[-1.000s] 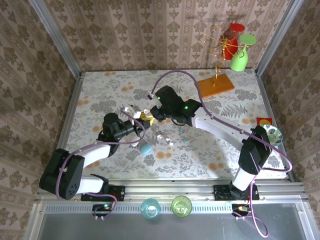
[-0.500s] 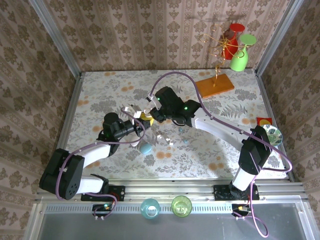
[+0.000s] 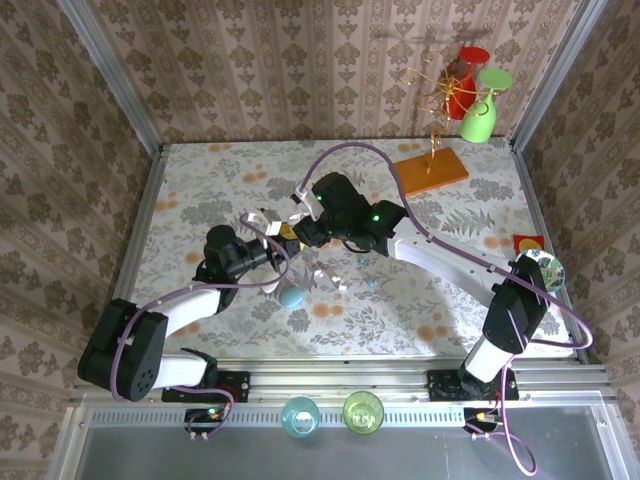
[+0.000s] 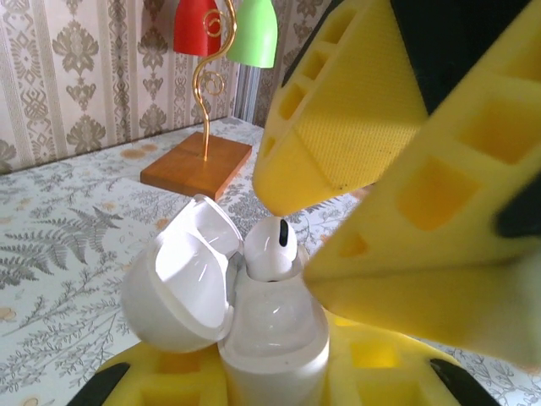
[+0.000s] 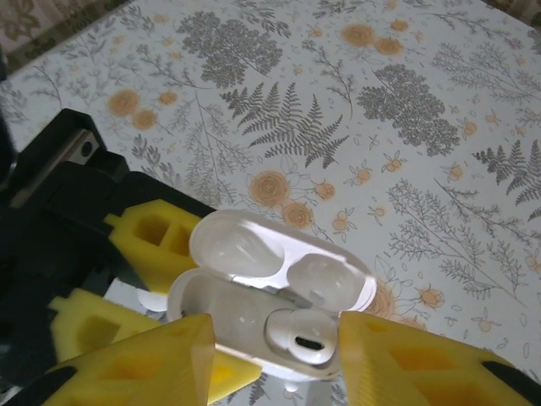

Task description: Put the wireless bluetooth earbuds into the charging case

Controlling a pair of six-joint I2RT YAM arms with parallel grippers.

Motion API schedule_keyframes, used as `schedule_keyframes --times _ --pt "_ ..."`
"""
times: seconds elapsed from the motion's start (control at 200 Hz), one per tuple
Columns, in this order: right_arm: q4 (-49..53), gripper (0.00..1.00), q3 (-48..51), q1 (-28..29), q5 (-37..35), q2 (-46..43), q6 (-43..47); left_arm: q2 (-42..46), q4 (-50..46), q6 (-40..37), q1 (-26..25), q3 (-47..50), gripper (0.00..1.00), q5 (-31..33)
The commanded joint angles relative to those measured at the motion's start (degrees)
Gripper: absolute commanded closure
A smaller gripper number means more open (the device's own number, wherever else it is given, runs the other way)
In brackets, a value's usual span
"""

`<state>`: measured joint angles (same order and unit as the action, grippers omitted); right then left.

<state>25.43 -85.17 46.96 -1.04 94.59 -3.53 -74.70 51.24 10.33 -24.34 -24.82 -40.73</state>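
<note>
Right jaws newly apart beside one white earbud (image 4: 272,247); left jaws tight around one case (image 4: 275,338).

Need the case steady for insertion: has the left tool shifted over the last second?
No. In the top view the left tool stays in the same spot just beyond the blue oval case, shut on the white case.

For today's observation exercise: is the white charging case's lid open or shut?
Open. The white charging case has its lid swung back beside the body, exposing the wells; one white earbud stands in one well.
</note>
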Motion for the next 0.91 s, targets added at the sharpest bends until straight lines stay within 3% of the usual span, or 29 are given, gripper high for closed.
schedule_keyframes --times 0.0,0.205,0.495,0.695,0.9 --pt "-1.44 0.46 1.23 0.36 1.03 -3.83 -2.09 1.22 4.76 -2.09 -0.26 -0.6 1.0 -1.85" --pt "-8.28 0.32 6.53 -3.29 7.67 -10.15 -8.98 -0.02 9.87 -9.21 -0.1 1.1 1.0 -3.12" --pt "-18.96 0.29 19.71 -13.17 15.51 -18.44 -20.93 -5.45 22.03 -10.25 0.34 1.73 1.0 -5.76" --pt "-12.75 0.29 20.54 -14.88 17.31 -16.66 -21.77 -5.17 22.05 -10.31 0.52 1.52 1.0 -5.01" --pt "0.79 0.3 16.69 -14.84 12.81 -7.68 -19.59 -4.92 21.97 -8.39 1.22 1.18 1.0 -5.22"
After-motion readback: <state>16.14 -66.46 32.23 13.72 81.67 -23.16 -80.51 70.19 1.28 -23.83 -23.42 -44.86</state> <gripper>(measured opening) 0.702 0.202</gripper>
